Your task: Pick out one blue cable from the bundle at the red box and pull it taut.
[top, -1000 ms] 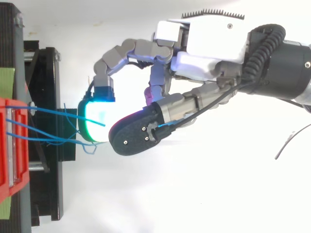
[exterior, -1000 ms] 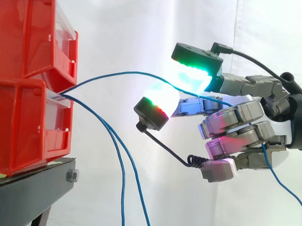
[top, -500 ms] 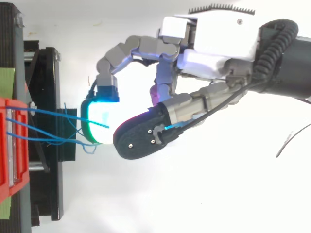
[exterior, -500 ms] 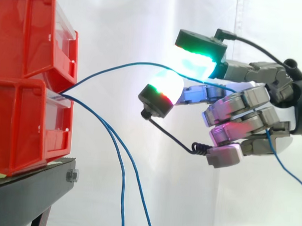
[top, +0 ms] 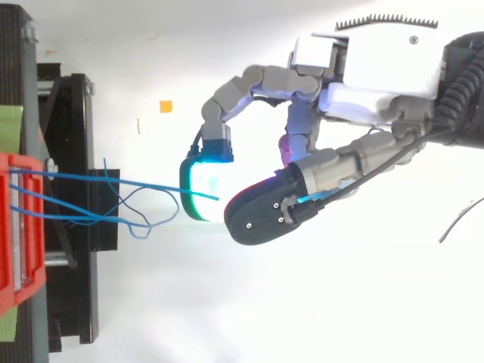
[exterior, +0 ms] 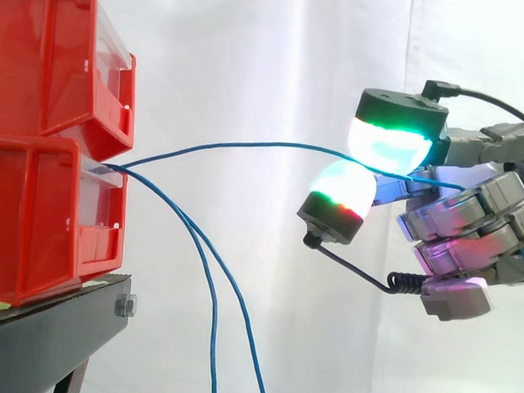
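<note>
Several thin blue cables come out of the lower red box [exterior: 44, 213] on the left. One blue cable [exterior: 247, 146] runs in a shallow arc from the box to my hand [exterior: 470, 214], where it is pinched between two glowing fingertips [exterior: 390, 141]. My hand is well right of the box and shut on that cable. Two other blue cables [exterior: 211, 316] hang down from the box. From above, the held cable [top: 136, 183] runs from the box [top: 19, 227] to the green-glowing pad [top: 198, 189] of my hand [top: 363, 83].
A second red box [exterior: 51, 57] is stacked on the lower one, both on a black stand [exterior: 56, 340]. A white curtain hangs behind. A small orange scrap [top: 165, 106] lies on the white floor in the top view.
My hand has moved right, away from the red boxes, keeping the blue cable pinched. The cable's arc has flattened and stretched out.
</note>
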Action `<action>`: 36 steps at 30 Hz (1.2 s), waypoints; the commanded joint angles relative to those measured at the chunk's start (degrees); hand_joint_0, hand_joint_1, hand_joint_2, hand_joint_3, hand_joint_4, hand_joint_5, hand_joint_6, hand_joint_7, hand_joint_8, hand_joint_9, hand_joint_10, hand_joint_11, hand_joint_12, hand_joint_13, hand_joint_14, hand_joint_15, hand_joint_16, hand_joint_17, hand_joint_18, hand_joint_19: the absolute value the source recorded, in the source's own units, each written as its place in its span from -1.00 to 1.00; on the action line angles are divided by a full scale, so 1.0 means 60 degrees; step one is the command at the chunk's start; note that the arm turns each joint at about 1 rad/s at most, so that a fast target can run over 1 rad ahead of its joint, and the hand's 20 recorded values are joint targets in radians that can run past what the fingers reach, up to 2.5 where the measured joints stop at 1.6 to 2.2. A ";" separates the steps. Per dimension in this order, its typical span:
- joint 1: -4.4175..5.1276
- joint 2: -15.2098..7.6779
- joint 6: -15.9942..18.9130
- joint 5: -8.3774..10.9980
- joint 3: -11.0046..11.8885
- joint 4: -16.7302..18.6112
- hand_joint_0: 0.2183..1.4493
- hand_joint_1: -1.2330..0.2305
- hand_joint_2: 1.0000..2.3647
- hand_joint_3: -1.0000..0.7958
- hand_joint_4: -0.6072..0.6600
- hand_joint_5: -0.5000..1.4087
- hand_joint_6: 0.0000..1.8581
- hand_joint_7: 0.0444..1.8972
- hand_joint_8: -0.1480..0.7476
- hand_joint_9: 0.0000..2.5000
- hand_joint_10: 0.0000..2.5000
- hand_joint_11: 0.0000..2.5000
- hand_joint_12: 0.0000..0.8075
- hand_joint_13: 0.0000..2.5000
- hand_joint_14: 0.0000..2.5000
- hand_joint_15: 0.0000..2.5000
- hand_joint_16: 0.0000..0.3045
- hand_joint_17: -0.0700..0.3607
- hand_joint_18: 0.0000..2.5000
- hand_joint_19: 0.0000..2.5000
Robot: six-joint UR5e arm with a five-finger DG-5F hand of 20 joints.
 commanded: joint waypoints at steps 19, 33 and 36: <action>0.0033 -0.0002 -0.0066 0.0085 -0.0052 0.0407 -0.33 -0.32 -0.99 0.04 -0.24 -0.59 -0.01 0.03 -0.01 0.41 -0.95 0.42 -0.07 0.23 -0.32 0.03 -0.61 -0.06 0.00 -0.33; 0.0033 0.0012 -0.0066 0.0085 -0.0052 0.0421 -0.34 -0.32 -0.99 0.06 -0.24 -0.58 -0.01 0.01 0.01 0.46 -0.99 0.43 -0.07 0.28 -0.46 0.10 -0.60 -0.04 0.05 -0.34; 0.0033 -0.0002 -0.0066 0.0085 -0.0052 0.0421 -0.33 -0.32 -0.99 0.05 -0.24 -0.58 -0.01 0.02 0.01 0.46 -1.00 0.42 -0.07 0.28 -0.48 0.11 -0.59 -0.03 0.07 -0.32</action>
